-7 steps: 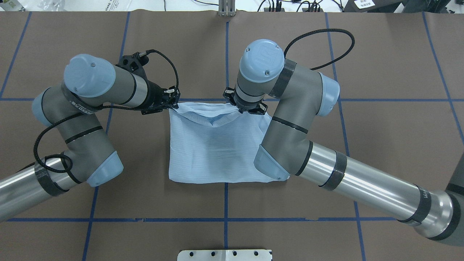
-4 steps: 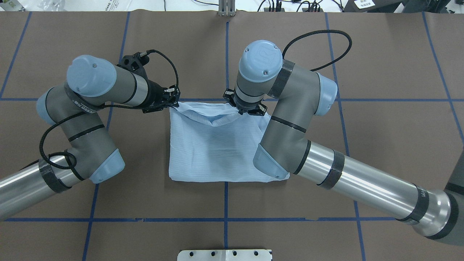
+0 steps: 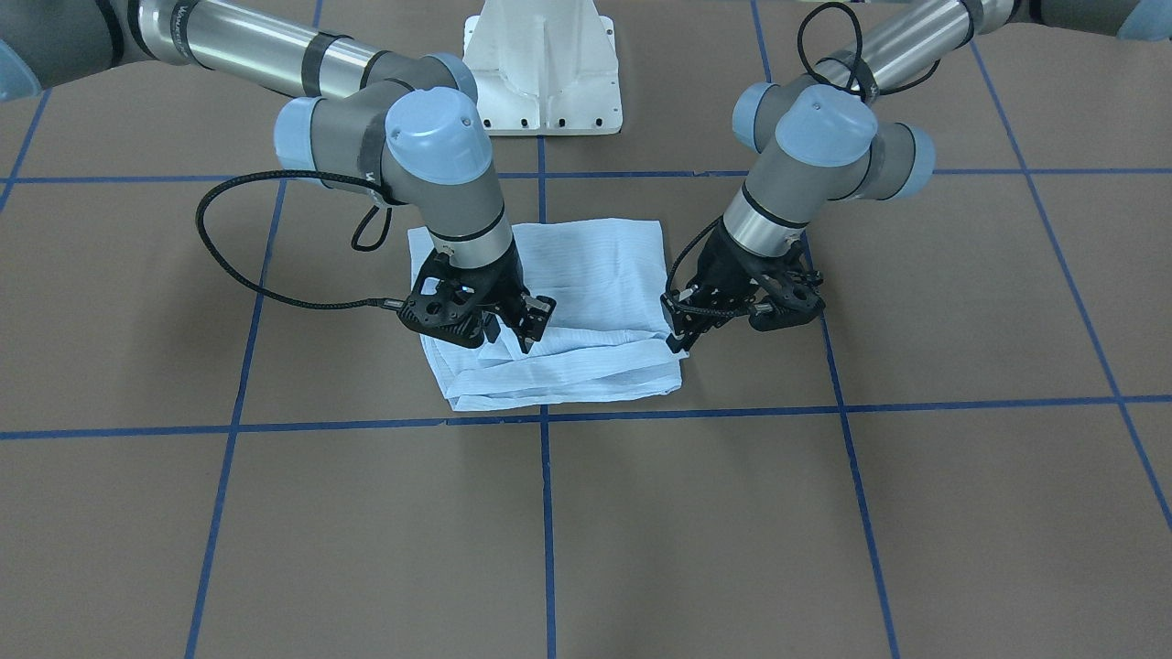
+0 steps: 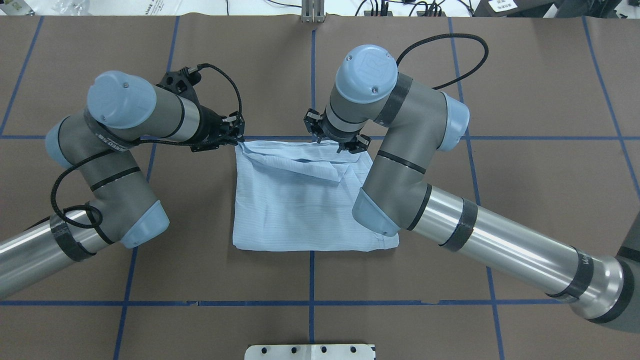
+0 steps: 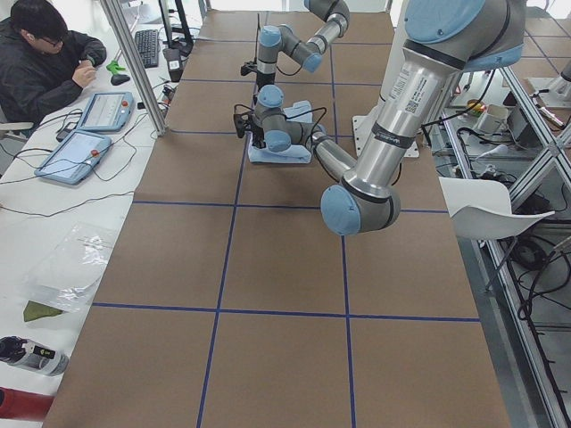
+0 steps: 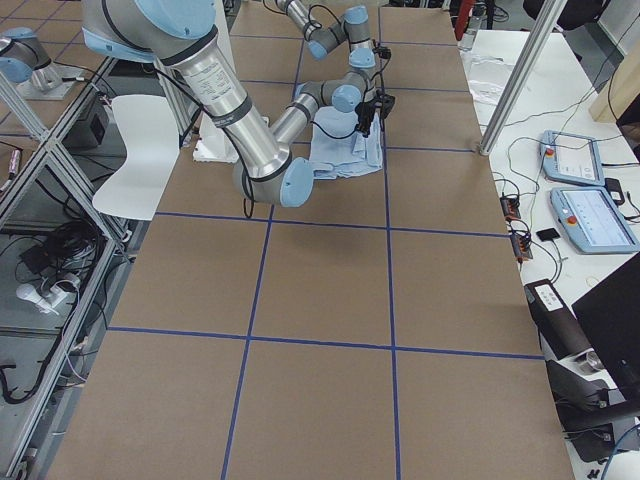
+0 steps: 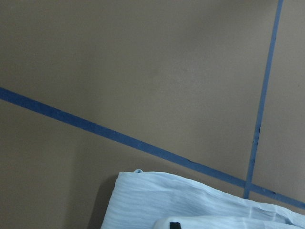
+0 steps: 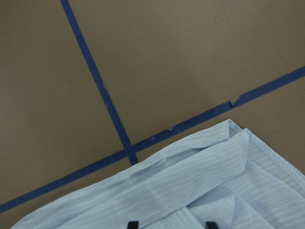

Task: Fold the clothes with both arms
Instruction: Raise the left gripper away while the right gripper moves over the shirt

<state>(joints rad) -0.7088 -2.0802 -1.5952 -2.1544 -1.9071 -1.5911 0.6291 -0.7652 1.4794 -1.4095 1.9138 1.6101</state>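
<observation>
In the front-facing view, a pale light-blue shirt of thin, finely striped, crinkly fabric is seen folded into a rough rectangle on the brown paper-covered counter, among blue tape lines. The black two-finger left gripper appears pinched onto the shirt's corner at the edge farthest from the robot. The black right gripper is held low over that same edge with its jaws spread, grasping nothing.

From overhead, a loose flap is shown lying crookedly across the far edge of the shirt. The left gripper is placed at one far corner and the right gripper over the fold.

In the left side view the shirt is made out only as a small pale patch under both arms. The same is found in the right side view, and no grip can be judged from either.

In the left wrist view, a soft layered corner of the shirt is seen resting on the counter near a tape crossing.

In the right wrist view, two fingertips are seen well apart, with stacked layers lying beyond them.

The fabric is judged light, limp and prone to slipping layer over layer. It is expected to sag between two holds. Hold is best taken at corners or along a folded edge, with all layers pinched together.
</observation>
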